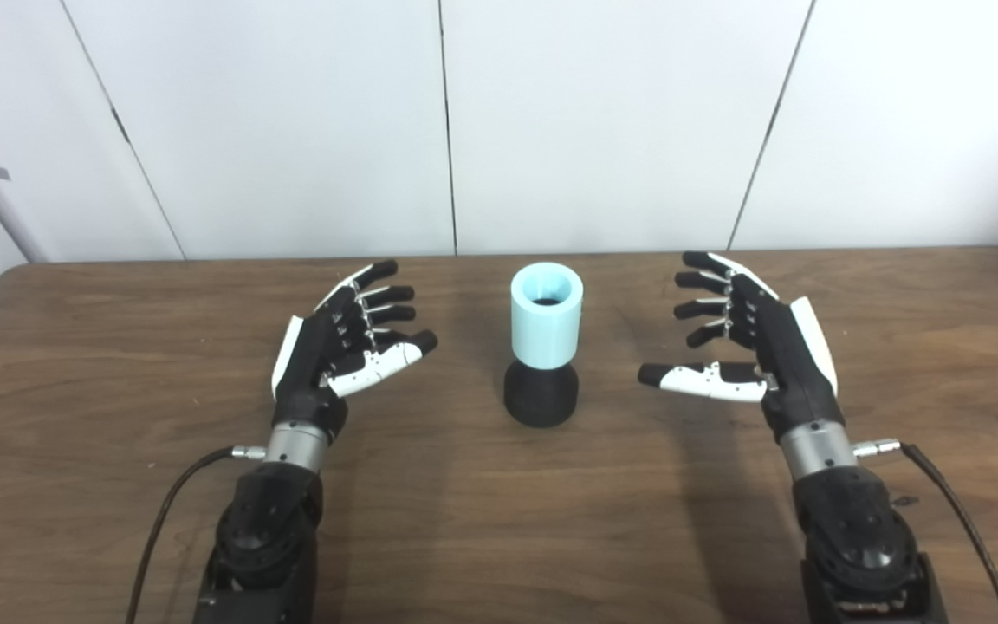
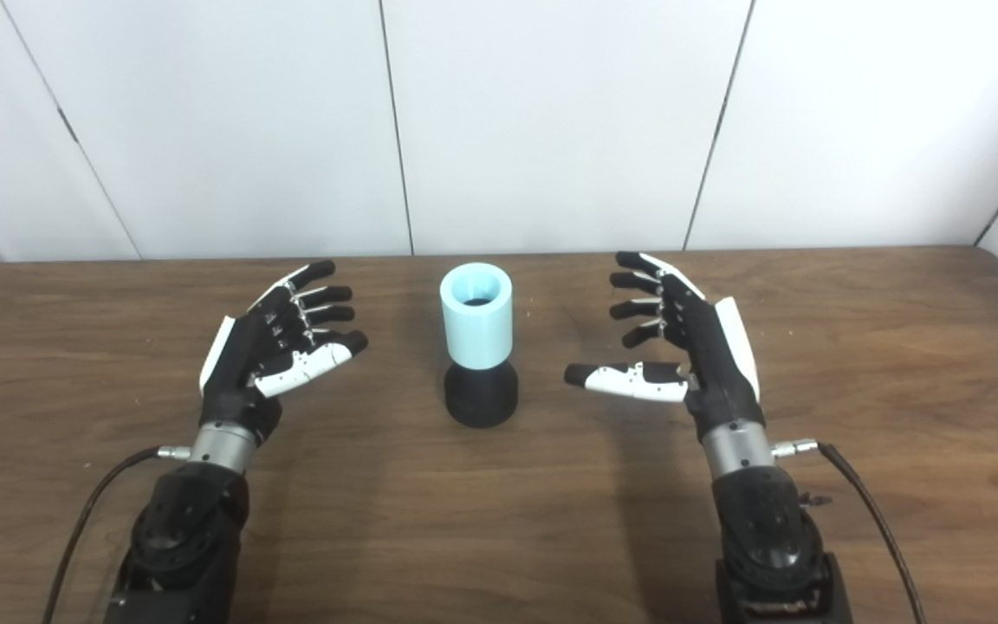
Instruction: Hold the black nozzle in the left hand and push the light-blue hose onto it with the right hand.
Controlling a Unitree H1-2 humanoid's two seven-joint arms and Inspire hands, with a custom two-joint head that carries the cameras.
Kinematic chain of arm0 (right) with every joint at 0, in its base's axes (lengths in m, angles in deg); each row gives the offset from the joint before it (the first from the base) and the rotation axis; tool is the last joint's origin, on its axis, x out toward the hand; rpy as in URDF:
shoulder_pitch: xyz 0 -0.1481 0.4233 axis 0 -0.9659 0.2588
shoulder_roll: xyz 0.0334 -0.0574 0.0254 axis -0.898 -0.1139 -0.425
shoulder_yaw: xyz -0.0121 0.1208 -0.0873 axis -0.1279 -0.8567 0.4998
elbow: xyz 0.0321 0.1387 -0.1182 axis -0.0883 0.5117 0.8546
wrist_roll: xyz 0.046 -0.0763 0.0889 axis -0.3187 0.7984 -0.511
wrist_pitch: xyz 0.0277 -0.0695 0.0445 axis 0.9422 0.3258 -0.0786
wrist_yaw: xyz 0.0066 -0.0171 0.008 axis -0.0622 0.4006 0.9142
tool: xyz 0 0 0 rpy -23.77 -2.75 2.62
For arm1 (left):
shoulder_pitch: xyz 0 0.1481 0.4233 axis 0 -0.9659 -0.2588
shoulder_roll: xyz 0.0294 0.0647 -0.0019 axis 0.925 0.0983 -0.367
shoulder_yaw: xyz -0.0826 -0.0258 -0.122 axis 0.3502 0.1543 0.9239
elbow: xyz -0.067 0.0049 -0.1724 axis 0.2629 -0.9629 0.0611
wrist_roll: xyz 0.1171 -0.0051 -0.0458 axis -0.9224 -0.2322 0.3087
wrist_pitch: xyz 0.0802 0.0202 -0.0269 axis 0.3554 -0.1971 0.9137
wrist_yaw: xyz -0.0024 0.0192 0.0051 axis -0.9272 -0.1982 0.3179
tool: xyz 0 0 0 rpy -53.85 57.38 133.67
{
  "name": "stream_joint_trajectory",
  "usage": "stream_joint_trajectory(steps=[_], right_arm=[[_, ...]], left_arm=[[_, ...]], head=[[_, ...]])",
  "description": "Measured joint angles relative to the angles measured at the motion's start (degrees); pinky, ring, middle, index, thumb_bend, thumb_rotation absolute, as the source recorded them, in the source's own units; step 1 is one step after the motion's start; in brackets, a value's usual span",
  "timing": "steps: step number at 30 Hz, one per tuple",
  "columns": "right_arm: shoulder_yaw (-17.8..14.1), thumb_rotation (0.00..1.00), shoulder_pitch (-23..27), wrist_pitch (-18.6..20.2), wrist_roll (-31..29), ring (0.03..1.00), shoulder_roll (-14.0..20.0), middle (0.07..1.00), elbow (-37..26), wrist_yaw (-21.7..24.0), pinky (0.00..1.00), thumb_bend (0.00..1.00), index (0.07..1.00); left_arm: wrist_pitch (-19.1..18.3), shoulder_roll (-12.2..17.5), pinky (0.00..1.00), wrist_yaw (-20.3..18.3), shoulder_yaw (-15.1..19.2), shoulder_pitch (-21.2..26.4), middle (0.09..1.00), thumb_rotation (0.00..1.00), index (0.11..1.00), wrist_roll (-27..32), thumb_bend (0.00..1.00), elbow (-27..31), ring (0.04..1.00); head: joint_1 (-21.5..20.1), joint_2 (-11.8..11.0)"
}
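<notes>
The black nozzle (image 1: 541, 395) stands upright on the wooden table (image 1: 499, 520) at its middle. A short light-blue hose piece (image 1: 546, 314) sits on top of the nozzle, its open end facing up. My left hand (image 1: 345, 342) hovers to the left of the pair, palm turned inward, fingers spread, holding nothing. To the right my right hand (image 1: 742, 338) mirrors it, open, with its thumb pointing toward the nozzle. Neither hand touches the nozzle or the hose.
White wall panels (image 1: 499, 121) rise just behind the table's far edge. A black cable (image 1: 171, 503) trails from the left wrist and another cable (image 1: 954, 503) from the right wrist over the tabletop.
</notes>
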Motion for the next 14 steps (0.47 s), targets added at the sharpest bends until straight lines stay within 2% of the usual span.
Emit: stream_joint_trajectory(steps=[4,9,14], right_arm=[[0.1,0.16,-0.3,-0.4,-0.5,0.635,0.2,0.749,0.4,-0.4,0.49,0.72,0.784],[0.7,0.18,-0.4,-2.2,-0.5,0.635,0.7,0.747,0.9,-0.4,0.51,0.73,0.783],[0.9,0.18,-0.9,-2.3,-0.5,0.635,1.4,0.748,1.0,-0.4,0.51,0.72,0.781]], left_arm=[[-1.8,1.0,0.53,-0.8,-0.2,-0.4,0.641,0.11,0.672,0.4,0.67,0.9,0.629],[-1.8,2.0,0.51,-2.1,-0.7,-0.4,0.639,0.1,0.668,0.5,0.67,1.0,0.617],[-1.7,2.7,0.51,-2.4,-1.4,-0.4,0.644,0.1,0.674,0.3,0.68,1.0,0.62]], head=[[-0.3,-0.2],[-0.4,-0.4],[-0.5,-0.5]])
